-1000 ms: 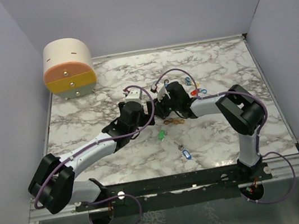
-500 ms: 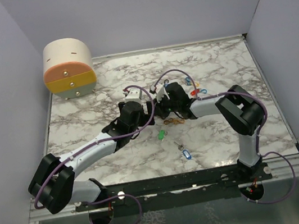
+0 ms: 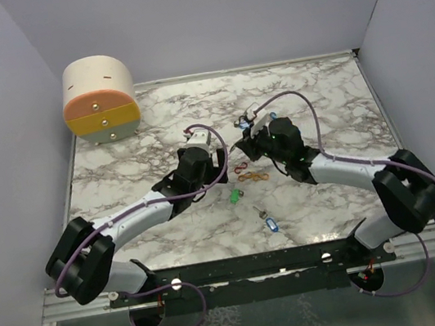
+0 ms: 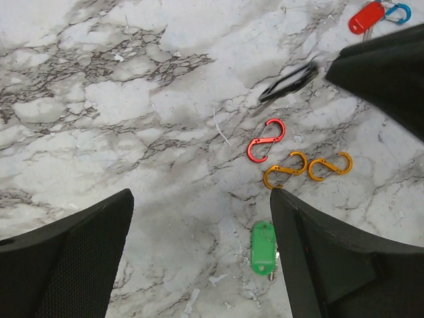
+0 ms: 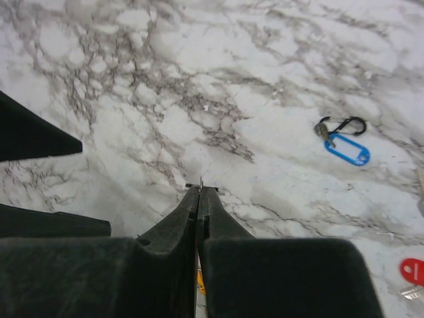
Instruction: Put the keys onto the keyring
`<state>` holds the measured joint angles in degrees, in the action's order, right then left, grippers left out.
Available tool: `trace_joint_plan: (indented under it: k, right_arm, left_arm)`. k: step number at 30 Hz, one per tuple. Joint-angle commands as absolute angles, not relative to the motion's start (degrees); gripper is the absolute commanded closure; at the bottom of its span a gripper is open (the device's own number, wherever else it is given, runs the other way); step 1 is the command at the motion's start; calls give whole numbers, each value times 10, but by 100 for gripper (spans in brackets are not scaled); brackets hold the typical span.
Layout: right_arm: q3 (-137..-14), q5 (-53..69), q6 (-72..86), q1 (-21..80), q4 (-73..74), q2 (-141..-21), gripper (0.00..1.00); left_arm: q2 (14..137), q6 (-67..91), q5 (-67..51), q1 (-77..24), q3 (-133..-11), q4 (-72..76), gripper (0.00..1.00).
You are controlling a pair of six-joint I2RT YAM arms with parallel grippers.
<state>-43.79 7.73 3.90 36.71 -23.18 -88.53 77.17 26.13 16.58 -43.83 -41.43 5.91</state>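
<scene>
My right gripper [image 5: 201, 192] is shut on a thin black keyring clip [image 4: 288, 81], with a sliver of metal showing at its tips; it hangs above the marble near the table's middle [image 3: 245, 138]. The left gripper [image 4: 199, 212] is open over bare marble, holding nothing. A green key [image 4: 263, 247] lies by its right finger [image 4: 331, 265], seen from above too [image 3: 233, 196]. A blue key [image 3: 270, 223] lies nearer the front. Another blue key [image 5: 347, 150] sits on a black clip [image 5: 340, 124]. A red key [image 4: 366, 16] lies beside a blue clip [image 4: 397, 12].
A red clip [image 4: 265, 140] and two orange clips [image 4: 285, 169] lie loose between the grippers. A round wooden drawer box [image 3: 100, 99] stands at the back left. Lilac walls close in the marble table [image 3: 119, 170] on three sides.
The right gripper has shut on the black clip and swung up and to the right, uncovering the red clip. The left gripper has stayed open, almost in place.
</scene>
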Motion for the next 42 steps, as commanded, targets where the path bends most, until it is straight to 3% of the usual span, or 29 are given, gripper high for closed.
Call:
trace_joint_plan:
  k: [1,9,19,42]
  right_arm:
    - [-414,-17,67,371,-228,-810,99]
    - [-401,-109,98,371,-134,-695,99]
    - [-383,-121,95,371,-108,-605,99]
    - [-375,-136,90,371,-106,-567,99]
  left_arm:
    - [805,249,121,-438,-414,101,15]
    - [885,212,103,-464,-452,143,15]
    - [967,175,136,-485,-517,145,15]
    - [1086,147,176,-485,-595,125,21]
